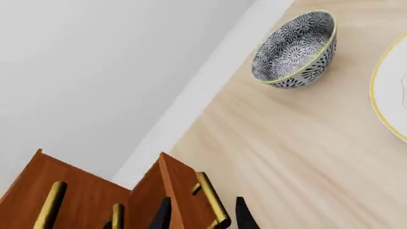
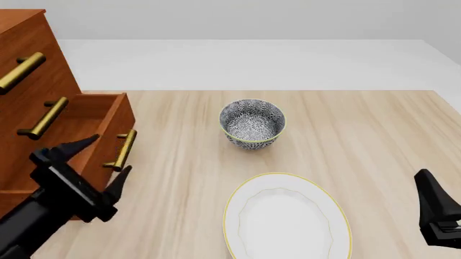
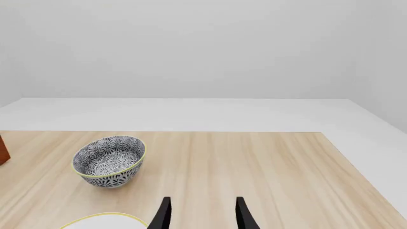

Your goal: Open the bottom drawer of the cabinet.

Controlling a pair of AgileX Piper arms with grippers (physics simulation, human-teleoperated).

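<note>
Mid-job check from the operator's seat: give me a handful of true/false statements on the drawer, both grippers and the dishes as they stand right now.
1. The bottom drawer stands pulled out of the cabinet. True.
2. The left gripper is shut on the drawer's brass handle. False: its fingers are spread apart, one on each side of the handle.
3. The patterned bowl sits on the white plate. False: the bowl stands on the table, apart from the plate and farther from the arms.
4. The right gripper holds nothing. True.
5. The two upper drawers are pulled out too. False: only the bottom one is.
</note>
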